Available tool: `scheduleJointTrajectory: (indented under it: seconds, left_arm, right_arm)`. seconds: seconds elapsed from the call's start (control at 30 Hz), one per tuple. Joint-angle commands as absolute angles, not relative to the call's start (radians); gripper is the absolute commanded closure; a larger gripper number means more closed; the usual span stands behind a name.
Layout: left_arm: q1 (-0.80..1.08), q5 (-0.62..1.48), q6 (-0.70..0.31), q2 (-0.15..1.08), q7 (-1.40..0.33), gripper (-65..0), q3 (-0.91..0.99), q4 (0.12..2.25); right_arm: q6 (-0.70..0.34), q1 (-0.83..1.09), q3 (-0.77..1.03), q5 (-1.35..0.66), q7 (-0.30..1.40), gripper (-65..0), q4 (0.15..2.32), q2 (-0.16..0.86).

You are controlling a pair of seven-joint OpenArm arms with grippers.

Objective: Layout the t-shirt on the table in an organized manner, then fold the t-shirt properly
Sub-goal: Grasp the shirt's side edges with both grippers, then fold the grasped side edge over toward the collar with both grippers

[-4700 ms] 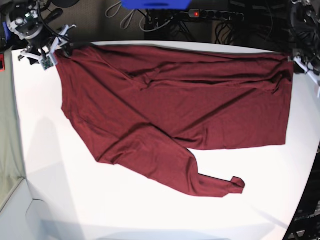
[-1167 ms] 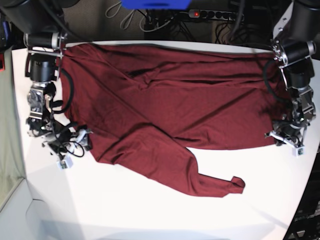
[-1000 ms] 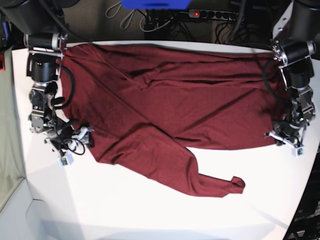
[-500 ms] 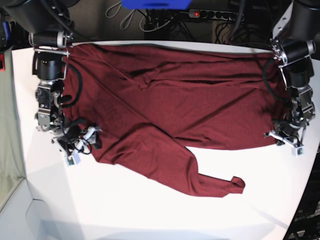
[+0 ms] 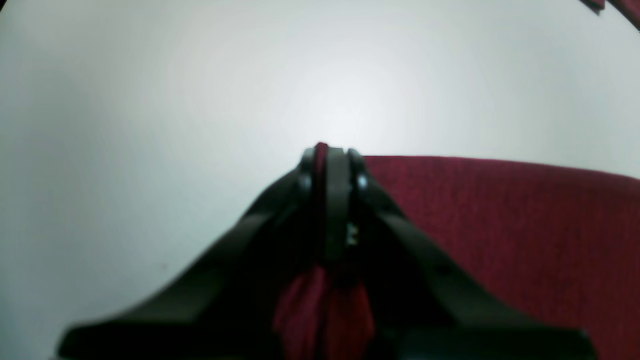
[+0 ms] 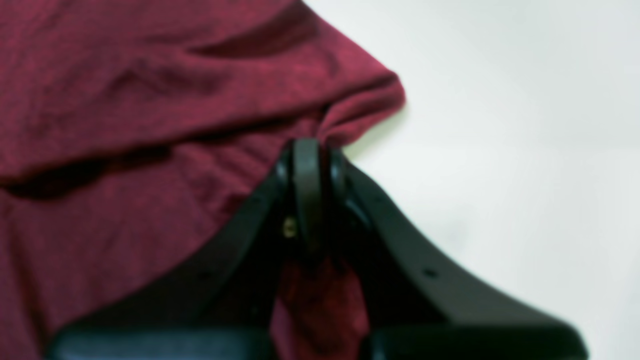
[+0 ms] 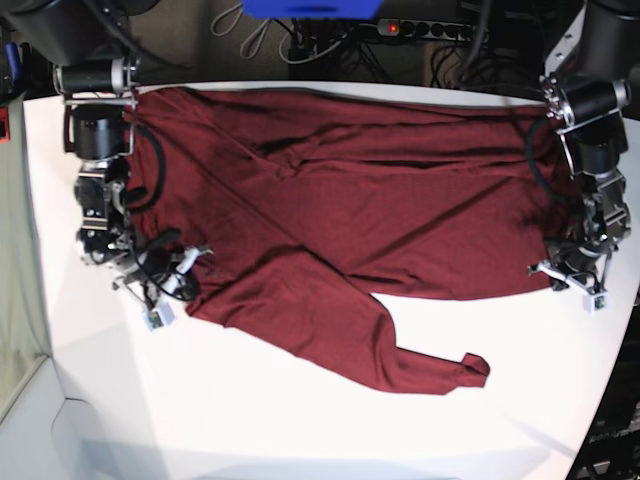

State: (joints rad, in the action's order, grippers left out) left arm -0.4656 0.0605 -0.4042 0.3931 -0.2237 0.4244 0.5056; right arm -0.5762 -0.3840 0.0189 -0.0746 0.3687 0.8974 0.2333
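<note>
Spanning the surface point(image 7: 300, 420) between both tools, the t-shirt point(image 7: 350, 210) is clamped at opposite near corners by the left tool point(image 7: 572, 275) and the right tool point(image 7: 175, 283).

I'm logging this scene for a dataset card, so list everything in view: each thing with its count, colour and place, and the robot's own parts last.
t-shirt: one, dark red, spread across the far half of the table, a twisted sleeve trailing toward the near edge.
table: one, white, fills most of the base view.
power strip: one, black with a red light, behind the table's far edge among dark cables.
blue object: one, at the top edge, partly cut off.
right gripper: one, black, on the base view's left, shut on the t-shirt's edge.
left gripper: one, black, on the base view's right, shut on the t-shirt's corner.
</note>
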Motion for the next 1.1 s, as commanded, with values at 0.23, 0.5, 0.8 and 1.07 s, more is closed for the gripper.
scheduleJointTrajectory:
  seconds: [0.23,0.5,0.8,1.07]
  left_arm:
    - [-0.42,0.044,-0.412,0.397,-0.282,-0.2,0.426,0.608]
    - [-0.344,0.044,-0.412,0.369,-0.282,-0.2,0.479,0.774]
    - [-0.328,0.044,-0.414,0.341,-0.4,-0.2,0.576,0.926]
    - [-0.326,0.044,-0.414,0.32,-0.49,-0.2,0.616,1.04]
  right_arm:
    - [-0.579,-0.274,0.025,-0.065,0.378,0.0,1.21,0.286]
    - [-0.579,-0.191,0.051,-0.07,0.378,0.0,1.385,0.286]
    - [-0.581,-0.154,0.133,-0.07,0.377,0.0,1.415,0.283]
    - [-0.581,-0.107,0.148,-0.071,0.377,0.0,1.509,0.282]
